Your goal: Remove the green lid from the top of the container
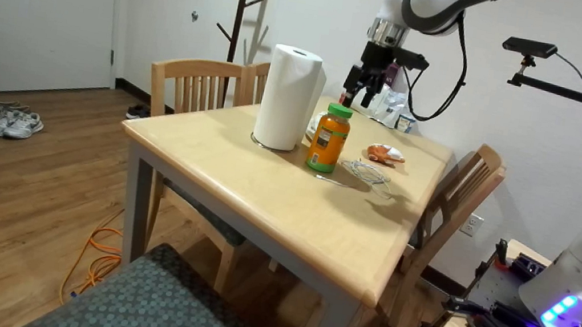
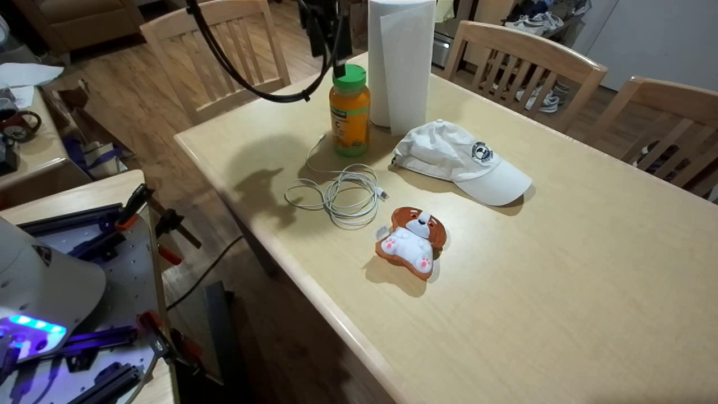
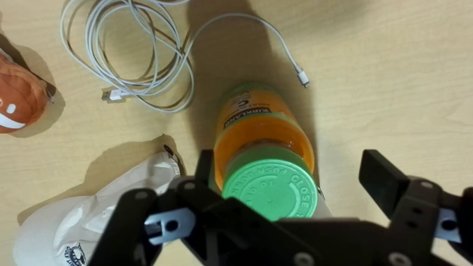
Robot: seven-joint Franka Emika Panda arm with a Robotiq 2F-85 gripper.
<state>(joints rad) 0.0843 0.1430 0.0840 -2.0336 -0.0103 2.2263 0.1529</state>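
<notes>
The orange container (image 1: 329, 141) stands upright on the table, and it also shows in an exterior view (image 2: 350, 118) and in the wrist view (image 3: 263, 127). The green lid (image 1: 340, 111) sits on its top, also visible in an exterior view (image 2: 350, 77). My gripper (image 1: 356, 103) is open and empty, pointing down just above the lid. In the wrist view the lid (image 3: 273, 188) appears between the spread fingers of the gripper (image 3: 289, 166), much nearer the left finger. The lid's lower edge is hidden behind the gripper there. I cannot tell whether a finger touches the lid.
A tall white paper towel roll (image 1: 286, 99) stands close beside the container. A white cap (image 2: 460, 160), a coiled white cable (image 2: 350, 196) and a brown and white plush dog (image 2: 415, 238) lie nearby on the table (image 2: 533, 292). Chairs surround the table.
</notes>
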